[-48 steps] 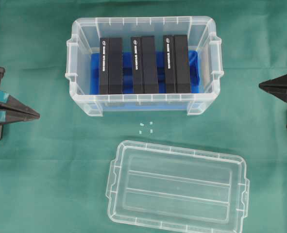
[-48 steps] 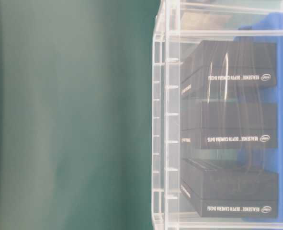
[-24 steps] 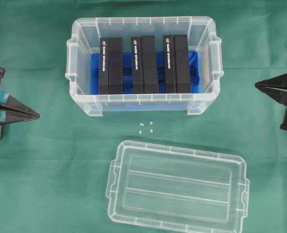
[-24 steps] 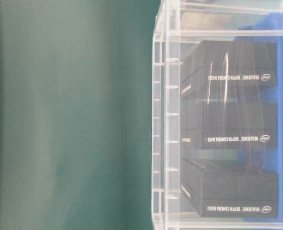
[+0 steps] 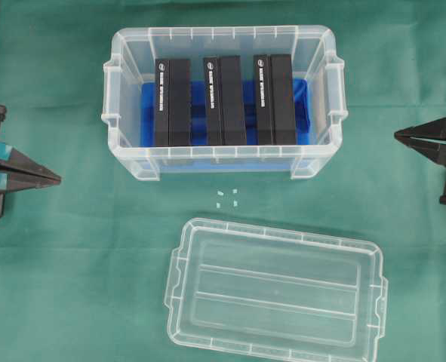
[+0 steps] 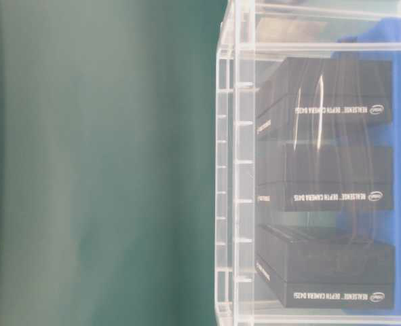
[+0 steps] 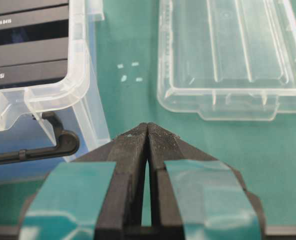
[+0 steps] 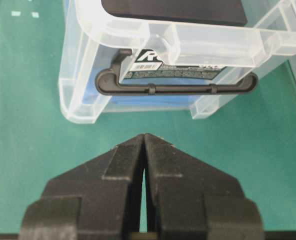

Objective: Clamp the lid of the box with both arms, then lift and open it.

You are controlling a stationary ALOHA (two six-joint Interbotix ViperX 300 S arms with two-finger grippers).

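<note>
The clear lid [image 5: 274,292] lies flat on the green cloth in front of the box [image 5: 223,154], off it and touched by neither gripper. The box stands uncovered, showing a blue liner and three black boxes [image 5: 221,99]. My left gripper [image 5: 56,179] rests at the left edge, shut and empty, pointing right. In its wrist view the taped jaws [image 7: 148,126] meet at the tips, with the lid [image 7: 233,55] ahead to the right and the box [image 7: 82,85] ahead to the left. My right gripper [image 5: 396,136] is shut and empty at the right edge, facing the box's end [image 8: 173,37].
A few small white specks [image 5: 227,197] lie on the cloth between box and lid. A black latch bar [image 8: 178,89] runs along the box's end wall. The table-level view shows the black boxes and blue liner through the box wall [image 6: 231,190], and bare green cloth [image 6: 98,170].
The right gripper has crept a little leftward toward the box. The left gripper, box and lid have stayed put.
</note>
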